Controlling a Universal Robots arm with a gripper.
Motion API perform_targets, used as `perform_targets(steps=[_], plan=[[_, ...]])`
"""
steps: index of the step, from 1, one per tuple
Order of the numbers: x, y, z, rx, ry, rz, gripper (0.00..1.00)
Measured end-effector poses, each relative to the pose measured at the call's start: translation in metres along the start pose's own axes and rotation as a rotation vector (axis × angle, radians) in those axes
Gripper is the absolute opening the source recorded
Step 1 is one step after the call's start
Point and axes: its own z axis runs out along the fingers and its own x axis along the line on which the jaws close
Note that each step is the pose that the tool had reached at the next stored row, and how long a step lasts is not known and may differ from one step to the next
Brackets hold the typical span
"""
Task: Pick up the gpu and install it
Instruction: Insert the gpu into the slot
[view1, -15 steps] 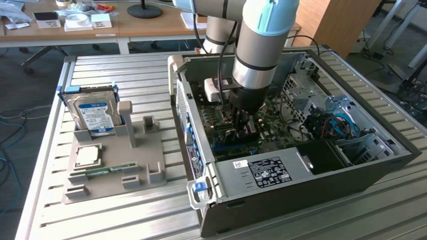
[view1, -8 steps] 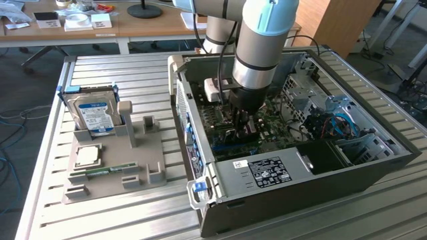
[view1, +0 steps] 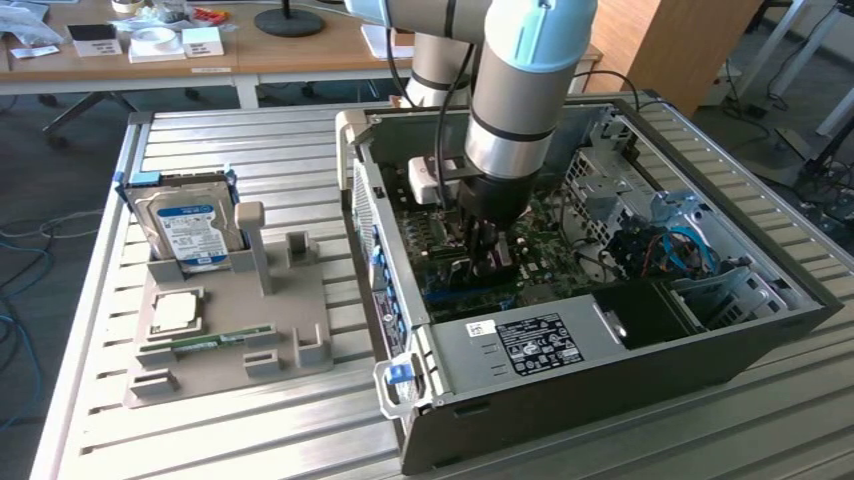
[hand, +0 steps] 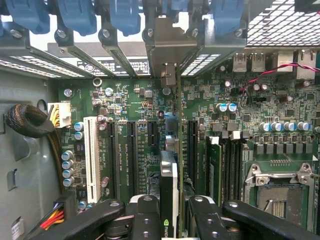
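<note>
gripper (hand: 170, 210) clamped on gpu (hand: 169, 180), edge-on over mobo (hand: 130, 150) slots

On the slatted table (view1: 227, 140) you see a grey fixture tray (view1: 227, 340) well apart from the open computer case (view1: 601, 400). Upright in the tray stands a silver hard drive (view1: 187, 228), blue label facing you; a processor chip (view1: 175, 312) and green memory stick (view1: 214, 342) lie flat nearer you.

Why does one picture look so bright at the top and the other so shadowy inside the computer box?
In the exterior view, the arm's gripper reaches into the dark computer case, while daylight brightens the slatted table. In the wrist view, light glares through the vent grille and slot gaps; the gpu appears edge-on and near, the motherboard evenly lit.
</note>
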Motion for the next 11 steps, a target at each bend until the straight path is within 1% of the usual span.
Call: perform_targets(steps=[2, 11], plan=[[0.0, 0.0001, 0.0011, 0.0004, -0.0008, 0.0, 0.27], [0.0, 0.0003, 0.0012, -0.0001, 0.0, 0.0, 0.27]])
